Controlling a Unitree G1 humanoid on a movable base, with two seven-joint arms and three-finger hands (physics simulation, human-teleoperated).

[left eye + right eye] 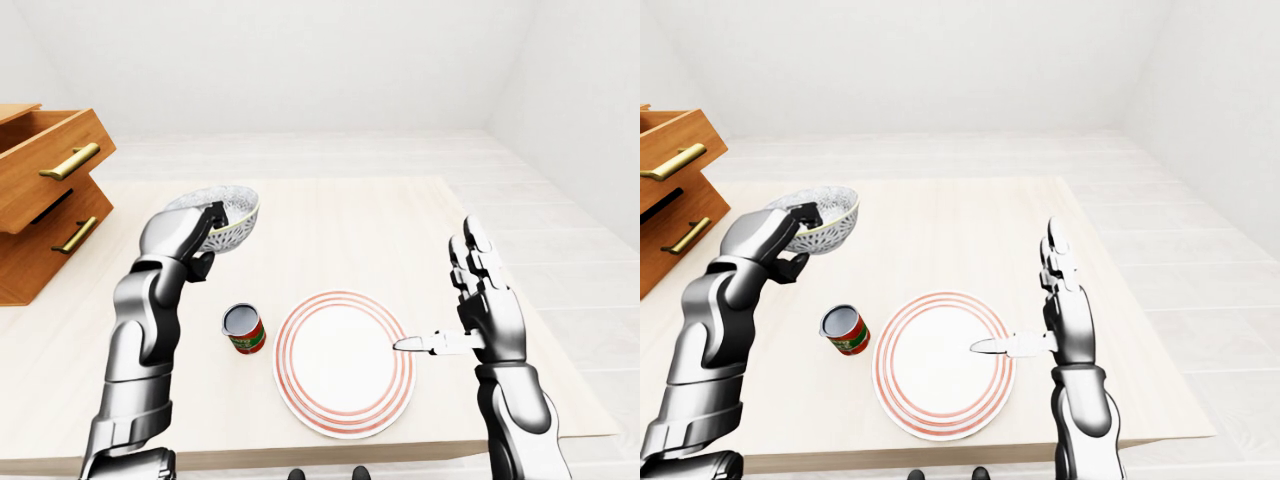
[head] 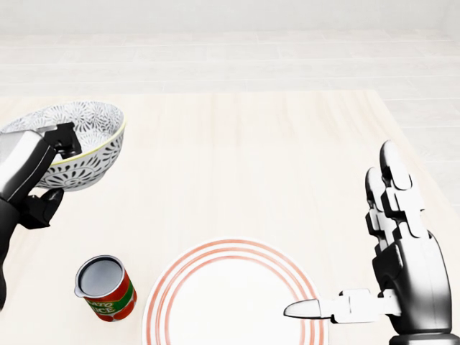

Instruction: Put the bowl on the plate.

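The left robot hand (image 2: 44, 167) is clenched on the rim of the bowl (image 2: 83, 144), holding it clear of the bench (image 1: 330, 225) at the left of the head view, its forearm rising from the lower left of the left-eye view. The bowl is white with a dark lacy pattern, tilted so its mouth faces up and slightly toward the top left. The right robot hand (image 2: 392, 269) is released and empty, two fingers upright and the thumb (image 2: 316, 309) stretched leftward over the right rim of the plate (image 1: 345, 362). That plate, white with red rings, lies flat near the bench's lower edge. Just left of it stands an open can (image 2: 106, 287) with a red and green label; its writing is only partly readable. A wooden drawer unit (image 1: 45, 195) with brass handles fills the upper left.
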